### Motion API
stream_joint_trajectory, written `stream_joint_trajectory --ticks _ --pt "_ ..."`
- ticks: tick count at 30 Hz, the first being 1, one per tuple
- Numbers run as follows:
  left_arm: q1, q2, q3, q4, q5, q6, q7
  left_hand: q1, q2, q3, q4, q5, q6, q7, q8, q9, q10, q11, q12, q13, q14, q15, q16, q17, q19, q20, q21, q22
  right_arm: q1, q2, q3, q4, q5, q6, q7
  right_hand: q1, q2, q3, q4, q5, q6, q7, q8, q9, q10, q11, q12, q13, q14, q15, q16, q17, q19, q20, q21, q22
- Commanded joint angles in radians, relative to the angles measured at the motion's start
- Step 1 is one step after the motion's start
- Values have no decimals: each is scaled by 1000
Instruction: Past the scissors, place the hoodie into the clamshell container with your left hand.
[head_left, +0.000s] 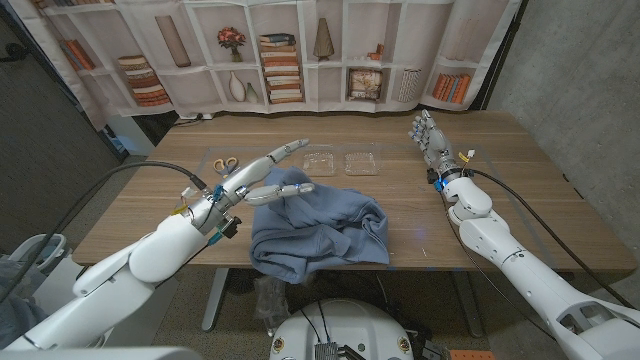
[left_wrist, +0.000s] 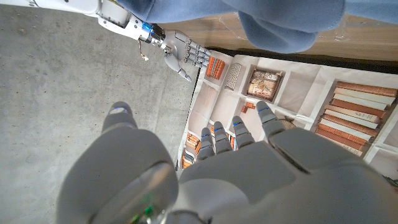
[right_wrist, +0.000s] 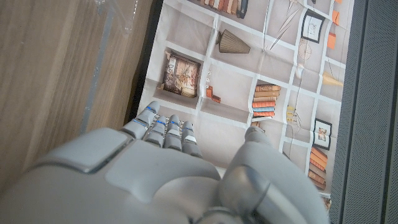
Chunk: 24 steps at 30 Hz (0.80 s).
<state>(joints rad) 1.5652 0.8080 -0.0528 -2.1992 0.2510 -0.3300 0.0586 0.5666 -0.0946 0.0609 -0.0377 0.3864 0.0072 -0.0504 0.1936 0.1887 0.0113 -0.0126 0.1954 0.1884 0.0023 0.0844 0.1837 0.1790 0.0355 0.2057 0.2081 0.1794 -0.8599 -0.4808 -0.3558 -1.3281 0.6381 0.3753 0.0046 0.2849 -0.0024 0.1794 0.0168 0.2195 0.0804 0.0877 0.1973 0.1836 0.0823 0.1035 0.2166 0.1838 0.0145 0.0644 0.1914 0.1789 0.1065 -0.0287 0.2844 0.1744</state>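
Bare table (head_left: 540, 215) lies between the hoodie (head_left: 318, 230) and the right hand (head_left: 432, 140), which stands well to the right. The clamshell container (head_left: 341, 162) sits open just beyond the hoodie's far edge, nothing between them. The scissors (head_left: 226, 164) lie far left of the container, beside the left hand (head_left: 262, 175), whose spread fingers hang over the hoodie's left corner.

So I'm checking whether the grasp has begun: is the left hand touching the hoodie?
No. In the head view the left hand overlaps the hoodie's far-left part with fingers spread, but there is a gap above the cloth.
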Motion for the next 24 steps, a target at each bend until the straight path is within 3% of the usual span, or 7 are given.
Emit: stream_joint_trajectory --ticks 1,9,24 --pt "52 -32 -22 -84 143 82 39 6 -14 -9 -2 3 0 -9 2 2 -10 -6 2 5 -7 7 2 3 1 10 5 1 -5 3 -2 -1 1 0 -1 -3 9 5 -5 2 4 -5 -2 3 7 2 -1 2 4 -2 -4 4 5 6 -2 6" --pt "62 -62 -5 -120 244 139 71 6 -20 -18 -3 2 -4 -15 1 2 -9 -8 5 5 -7 4 3 3 3 10 2 2 -7 0 3 1 4 4 0 -3 10 5 -6 1 5 -6 -2 3 7 2 -2 2 4 -3 -4 4 6 5 -5 6" --pt "46 -55 31 -149 293 213 58 5 -24 -24 -3 2 -7 -19 1 2 -12 -10 5 6 -6 4 4 3 8 10 2 2 17 9 2 37 11 9 22 -3 11 4 -7 1 3 -7 -3 3 6 1 -3 2 4 -2 -4 4 7 7 -10 6"
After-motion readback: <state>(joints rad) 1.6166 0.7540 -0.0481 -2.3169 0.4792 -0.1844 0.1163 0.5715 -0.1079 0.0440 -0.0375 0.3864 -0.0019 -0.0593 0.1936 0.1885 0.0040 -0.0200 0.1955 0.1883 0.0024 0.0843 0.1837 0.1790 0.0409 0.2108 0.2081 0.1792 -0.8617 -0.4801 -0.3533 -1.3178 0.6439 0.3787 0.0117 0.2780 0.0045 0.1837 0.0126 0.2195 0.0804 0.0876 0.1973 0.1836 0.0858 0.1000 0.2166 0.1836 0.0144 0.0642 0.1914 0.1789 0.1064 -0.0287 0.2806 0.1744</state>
